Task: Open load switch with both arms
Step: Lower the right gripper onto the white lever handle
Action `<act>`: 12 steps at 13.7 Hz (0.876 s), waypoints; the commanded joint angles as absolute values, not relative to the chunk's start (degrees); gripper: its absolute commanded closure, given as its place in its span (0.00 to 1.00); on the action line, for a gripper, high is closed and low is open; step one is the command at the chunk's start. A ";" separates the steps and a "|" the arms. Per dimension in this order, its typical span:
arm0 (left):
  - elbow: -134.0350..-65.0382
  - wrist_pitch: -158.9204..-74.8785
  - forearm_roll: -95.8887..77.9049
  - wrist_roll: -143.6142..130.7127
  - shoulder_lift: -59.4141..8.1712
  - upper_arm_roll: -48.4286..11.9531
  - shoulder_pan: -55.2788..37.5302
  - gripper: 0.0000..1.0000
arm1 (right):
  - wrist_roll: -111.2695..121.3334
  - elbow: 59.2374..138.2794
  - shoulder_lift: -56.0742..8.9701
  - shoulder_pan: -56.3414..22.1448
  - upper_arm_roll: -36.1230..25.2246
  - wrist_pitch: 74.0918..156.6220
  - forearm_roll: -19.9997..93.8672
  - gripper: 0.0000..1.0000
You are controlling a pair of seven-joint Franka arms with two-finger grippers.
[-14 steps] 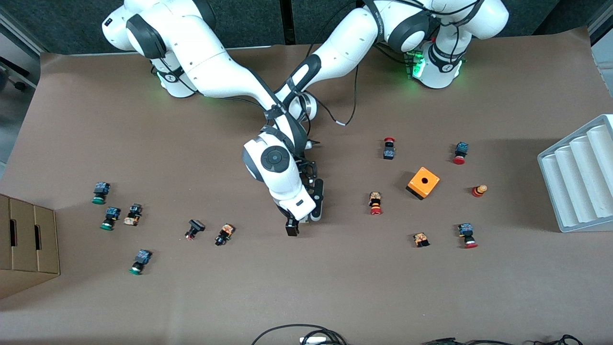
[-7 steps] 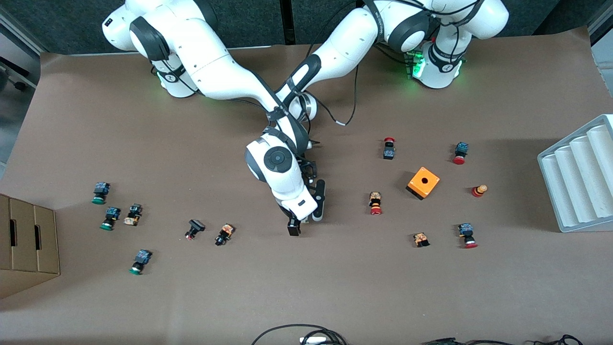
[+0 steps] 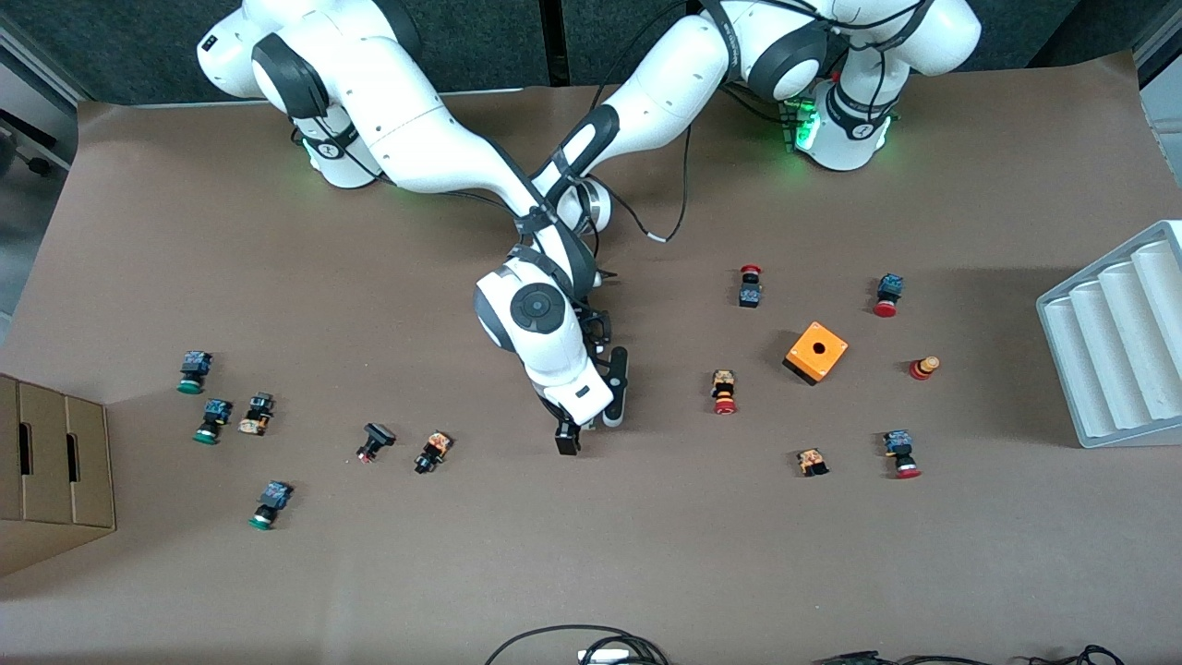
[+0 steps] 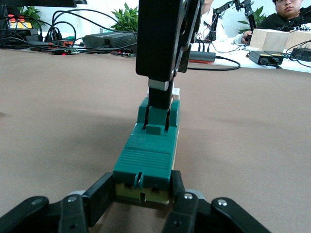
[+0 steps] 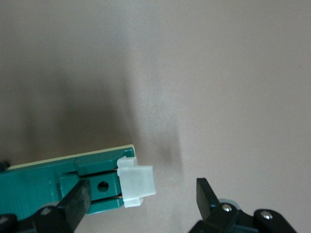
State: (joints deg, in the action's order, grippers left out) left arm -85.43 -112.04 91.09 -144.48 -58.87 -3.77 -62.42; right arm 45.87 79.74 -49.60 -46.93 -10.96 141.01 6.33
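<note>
The switch (image 4: 148, 155) lies flat on the table (image 3: 646, 554) near its middle, under both wrists, and in the front view the arms hide it. The left gripper (image 4: 141, 199) pinches one end of it, a pad against each long side. The right gripper (image 5: 141, 199) stands over the other end with its fingers (image 5: 206, 196) spread: one finger rests on the green body at the slot, the other hangs clear over bare table, and the white tab (image 5: 136, 184) sits between them. The switch is a slim dark green block with a ribbed top face, a pale strip along its lower edge, a small round hole near the tab, and the blocky white tab jutting from that end.
</note>
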 commanded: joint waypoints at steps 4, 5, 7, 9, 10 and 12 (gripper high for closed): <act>-84.29 -112.59 91.93 -145.28 -60.12 -3.16 -62.67 0.60 | 44.65 77.87 -52.03 -47.90 -12.13 141.59 8.00 0.05; -84.29 -112.59 91.93 -145.20 -60.12 -3.16 -62.67 0.60 | 44.13 77.87 -52.03 -47.90 -12.13 141.59 8.00 0.05; -84.29 -112.59 91.93 -145.20 -60.12 -3.16 -62.67 0.60 | 43.95 77.87 -52.12 -47.90 -12.13 141.59 8.00 0.05; -84.29 -112.59 91.93 -145.11 -60.12 -3.16 -62.67 0.60 | 43.86 77.87 -52.12 -48.34 -12.13 141.59 8.00 0.06; -84.29 -112.59 91.93 -145.11 -60.12 -3.16 -62.67 0.60 | 43.77 77.87 -52.29 -48.60 -12.13 141.59 8.00 0.06; -84.29 -112.59 91.93 -145.11 -60.12 -3.16 -62.67 0.60 | 42.55 77.87 -52.29 -48.60 -12.13 141.59 8.00 0.06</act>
State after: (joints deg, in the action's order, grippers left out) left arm -85.43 -112.04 91.09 -144.48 -58.87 -3.77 -62.42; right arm 43.76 79.71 -50.52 -47.64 -10.96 141.00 6.33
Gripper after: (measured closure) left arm 0.476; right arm 0.057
